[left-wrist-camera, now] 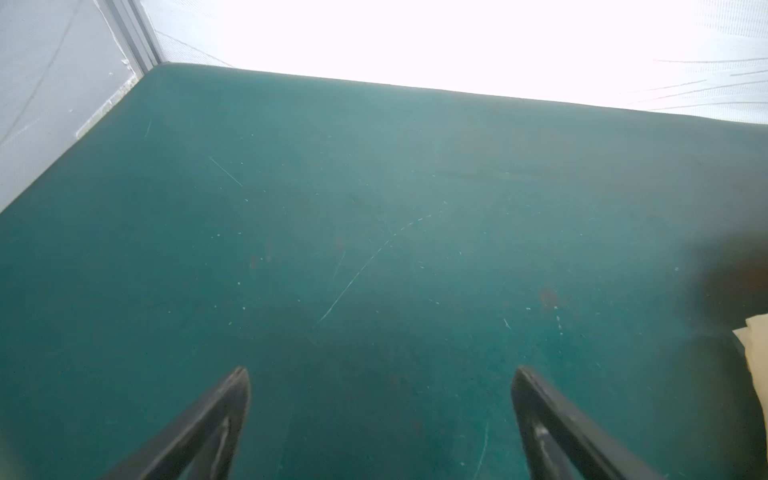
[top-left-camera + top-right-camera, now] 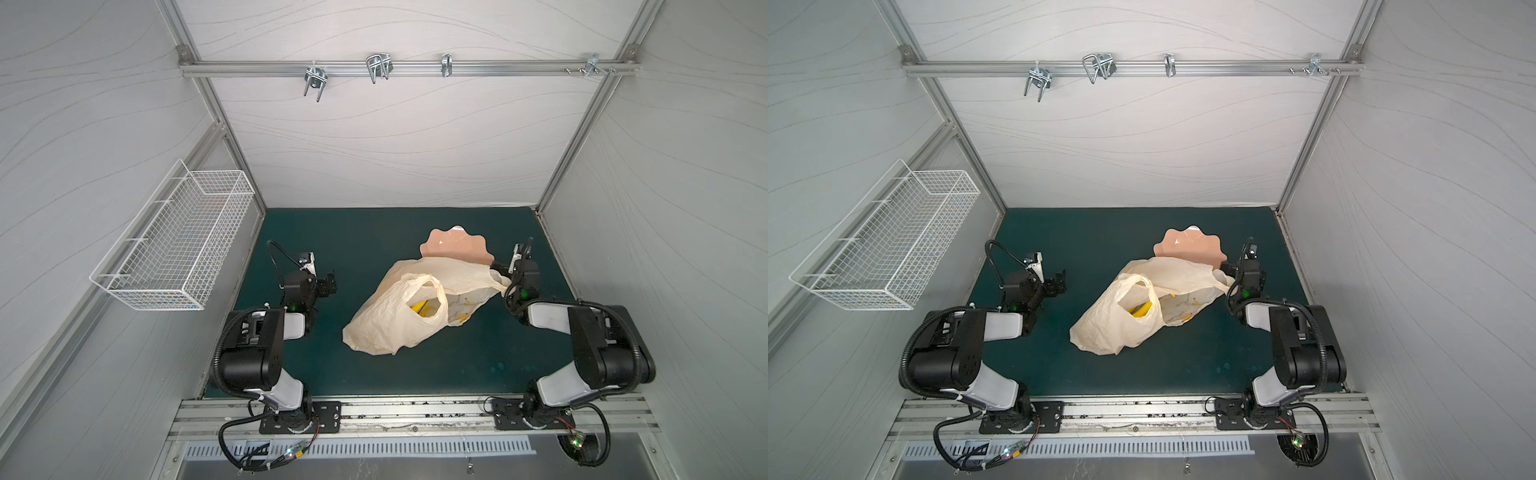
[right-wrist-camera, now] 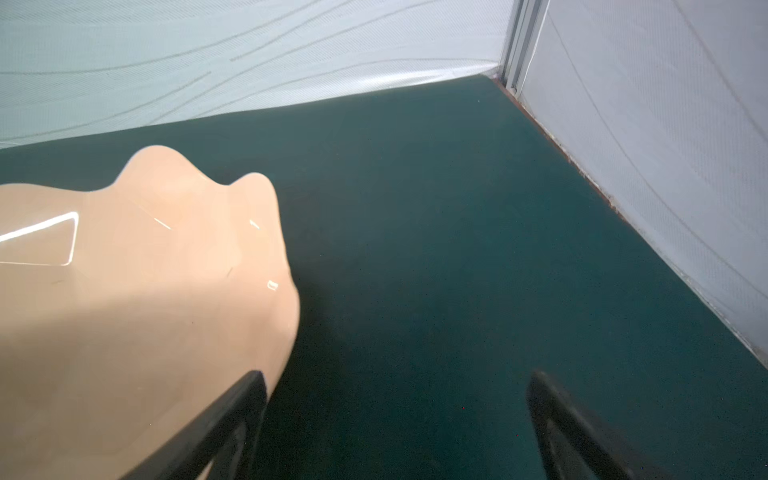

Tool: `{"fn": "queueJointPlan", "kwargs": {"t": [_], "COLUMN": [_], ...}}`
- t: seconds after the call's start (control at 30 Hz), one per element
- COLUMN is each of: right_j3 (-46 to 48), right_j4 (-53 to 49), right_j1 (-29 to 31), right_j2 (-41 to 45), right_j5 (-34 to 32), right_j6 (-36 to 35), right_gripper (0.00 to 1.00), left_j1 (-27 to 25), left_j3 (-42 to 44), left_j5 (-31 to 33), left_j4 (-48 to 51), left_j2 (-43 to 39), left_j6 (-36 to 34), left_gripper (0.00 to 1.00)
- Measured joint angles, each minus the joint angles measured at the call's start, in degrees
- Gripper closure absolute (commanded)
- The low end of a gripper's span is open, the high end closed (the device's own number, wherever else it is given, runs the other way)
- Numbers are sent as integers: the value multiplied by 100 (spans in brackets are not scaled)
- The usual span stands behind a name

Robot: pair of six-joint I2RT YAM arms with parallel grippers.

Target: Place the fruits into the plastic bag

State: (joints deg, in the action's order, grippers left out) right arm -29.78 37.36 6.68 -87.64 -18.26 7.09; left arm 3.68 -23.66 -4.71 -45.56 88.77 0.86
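Observation:
The plastic bag (image 2: 386, 328) (image 2: 1113, 328) lies crumpled on the middle of the green mat, its mouth open upward. Yellow bananas (image 2: 420, 308) (image 2: 1139, 310) show inside the mouth, and more yellow shines through the bag's thin side (image 2: 463, 318). No other fruits show. My left gripper (image 2: 328, 282) (image 2: 1059, 282) (image 1: 380, 372) stands open over bare mat, left of the bag, with nothing between its fingers; a corner of the bag (image 1: 756, 365) shows in its wrist view. My right gripper (image 2: 511, 262) (image 3: 397, 376) stands open and empty at the bag's far right end.
A pink scalloped bowl (image 2: 453, 249) (image 2: 1187, 245) (image 3: 145, 291) sits just behind the bag, with one right finger beside its rim. A white wire basket (image 2: 174, 253) (image 2: 888, 245) hangs on the left wall. Metal hooks (image 2: 378, 66) hang from the back rail. Walls close the mat on three sides.

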Motion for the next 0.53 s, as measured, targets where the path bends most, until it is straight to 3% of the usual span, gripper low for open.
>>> {"fn": "queueJointPlan", "kwargs": {"t": [0.53], "right_j3": [17], "right_j4": [-127], "right_j1": [24], "right_j2": [-31], "right_j5": [-210], "right_j6": [-72], "right_gripper": [1], "left_j1": [0], "left_j3": [0], "left_j5": [-9], "left_j4": [4], "left_j2": [0], "left_j6": [2], "left_gripper": [0]}}
